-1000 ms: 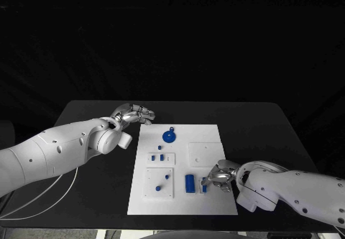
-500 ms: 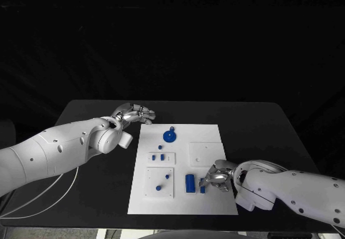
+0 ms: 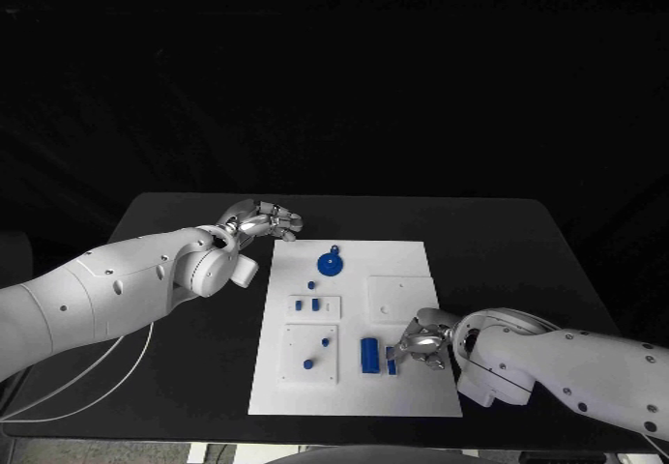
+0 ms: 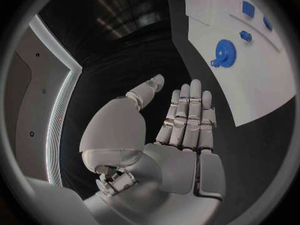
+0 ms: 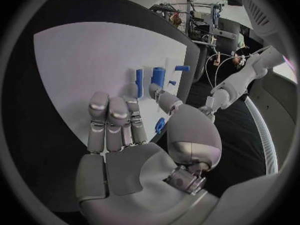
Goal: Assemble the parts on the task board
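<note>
right hand (image 3: 421, 346) edged toward upright blue block (image 3: 368, 355).

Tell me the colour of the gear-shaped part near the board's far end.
Blue. The gear-shaped part shows best in the left wrist view, lying on the white task board.

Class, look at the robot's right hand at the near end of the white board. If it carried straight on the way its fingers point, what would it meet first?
Probably the tall blue part standing on the task board just beyond the right hand. In the right wrist view the fingers point across the board toward the blue pieces; depth is unclear.
</note>
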